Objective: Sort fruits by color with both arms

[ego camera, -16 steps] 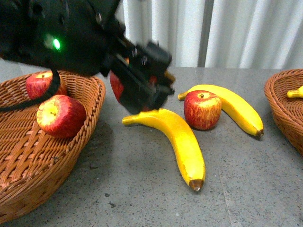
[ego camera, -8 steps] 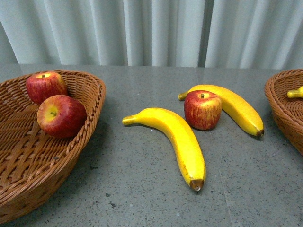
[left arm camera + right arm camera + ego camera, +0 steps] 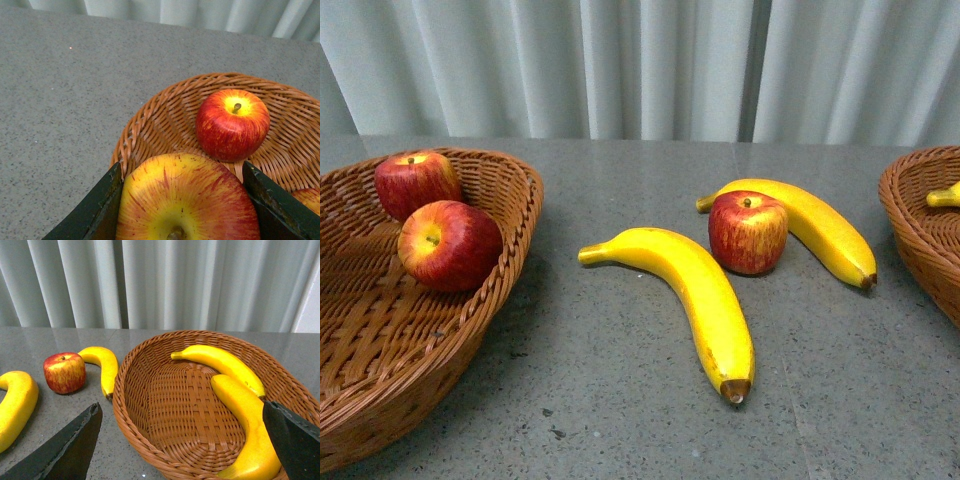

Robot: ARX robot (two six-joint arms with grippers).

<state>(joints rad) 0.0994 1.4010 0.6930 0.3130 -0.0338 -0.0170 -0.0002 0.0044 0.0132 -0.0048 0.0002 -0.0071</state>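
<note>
Left gripper [image 3: 181, 169] clamped on held apple [image 3: 187, 200], over left basket [image 3: 380, 340] containing two apples [image 3: 448, 243]. Right gripper [image 3: 180, 407] fingers wide apart, empty, over right basket [image 3: 135, 400] holding two bananas [image 3: 245, 415]. Table [image 3: 620, 420]: front banana [image 3: 705, 295], rear banana [image 3: 820, 225], loose apple [image 3: 747, 232] just before rear banana.

Bare tabletop [image 3: 620, 420] is lying open across the front view's lower middle and upper centre. The near banana [image 3: 705, 300], table apple [image 3: 747, 232] and far banana [image 3: 820, 225] are crowding mid-right. The left basket [image 3: 510, 250] and right basket [image 3: 910, 230] are blocking both side edges.
</note>
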